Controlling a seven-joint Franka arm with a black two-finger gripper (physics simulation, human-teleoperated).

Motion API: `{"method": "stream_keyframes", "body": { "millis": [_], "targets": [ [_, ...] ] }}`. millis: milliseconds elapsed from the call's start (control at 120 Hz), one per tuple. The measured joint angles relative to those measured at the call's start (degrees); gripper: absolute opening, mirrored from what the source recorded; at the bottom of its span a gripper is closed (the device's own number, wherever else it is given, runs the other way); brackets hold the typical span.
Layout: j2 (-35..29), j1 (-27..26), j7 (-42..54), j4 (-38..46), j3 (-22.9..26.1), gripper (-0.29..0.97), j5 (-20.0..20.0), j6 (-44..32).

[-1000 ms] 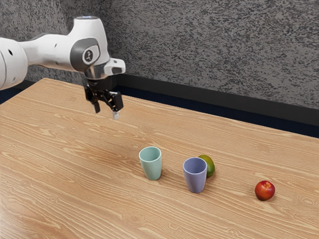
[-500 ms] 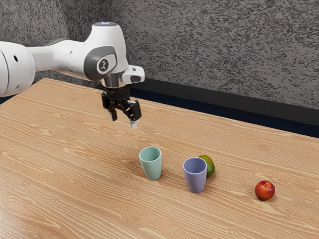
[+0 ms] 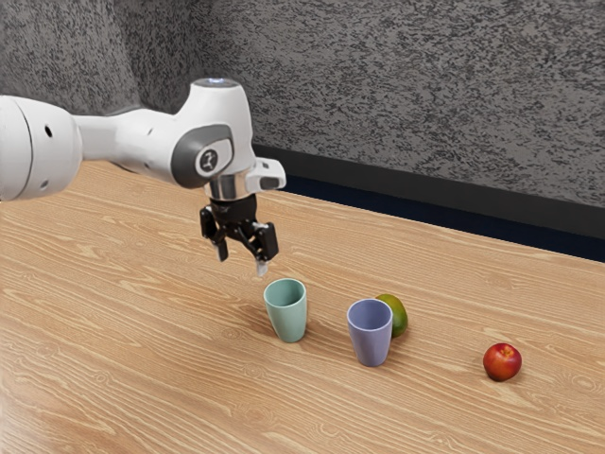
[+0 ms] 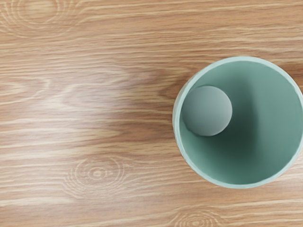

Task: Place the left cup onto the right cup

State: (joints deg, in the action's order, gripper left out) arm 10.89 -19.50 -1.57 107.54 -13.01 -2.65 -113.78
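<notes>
A teal cup [image 3: 285, 308] stands upright on the wooden table [image 3: 123, 312], at the exterior view's left of a lavender cup [image 3: 370, 331], also upright. My black gripper [image 3: 245, 255] hangs open just above and slightly to the upper left of the teal cup, holding nothing. In the wrist view I look straight down into the teal cup [image 4: 246, 142], its rim and inner bottom visible, off to one side of my hand.
A green-orange fruit [image 3: 395, 313] sits right behind the lavender cup, touching or nearly touching it. A red apple [image 3: 502, 361] lies farther toward the exterior view's right. A dark wall edge runs along the table's far side.
My arm has swung toward the exterior view's right and lowered, bringing the gripper from well behind the cups to just above the teal cup. The cups and fruit have not moved.
</notes>
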Motion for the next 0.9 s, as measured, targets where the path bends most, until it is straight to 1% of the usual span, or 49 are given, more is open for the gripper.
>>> {"method": "stream_keyframes", "body": {
  "millis": [275, 900],
  "targets": [
    [3.69, 0.05, -1.84, -2.03, 0.05, 0.65, -0.38, -2.16],
    [10.35, 0.14, -3.83, -4.23, 0.52, 0.65, -2.03, -3.77]
  ]
}}
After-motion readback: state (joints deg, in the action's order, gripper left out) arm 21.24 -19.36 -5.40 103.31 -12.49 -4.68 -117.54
